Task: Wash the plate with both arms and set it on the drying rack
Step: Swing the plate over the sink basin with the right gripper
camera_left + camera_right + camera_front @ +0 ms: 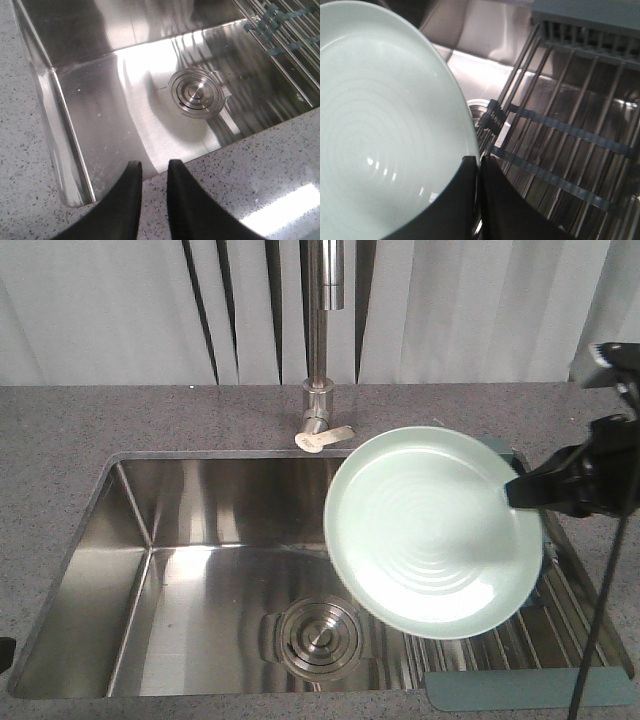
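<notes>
**One plate, up in the air over the sink**

Count: 1 plate (432, 530), 1 drying rack (530, 685), 1 sink (130, 540) w/ 1 drain (320, 637), 1 tap (322, 340), 2 grippers.

The plate is pale green, tilted, ringed face toward the front cam. It's held over the right part of the sink. Its right half overlaps the rack's steel rods, and its lower edge sits above the drain area. It's not on the rack.

The right gripper (520, 490) comes in from the right and pinches the plate's rim at the right edge. On the right wrist cam the two black fingers (492, 200) are pressed together on the rim, w/ the plate (385, 125) filling the left of the view and the rack (570, 125) on the right beneath.

The left gripper (152, 167) is well apart from the plate. It hovers over the counter (260, 165) at the sink's edge, fingers a little apart w/ nothing between them. The drain (196, 93) is ahead of it and the rack (280, 30) is at the far right corner of its view.
</notes>
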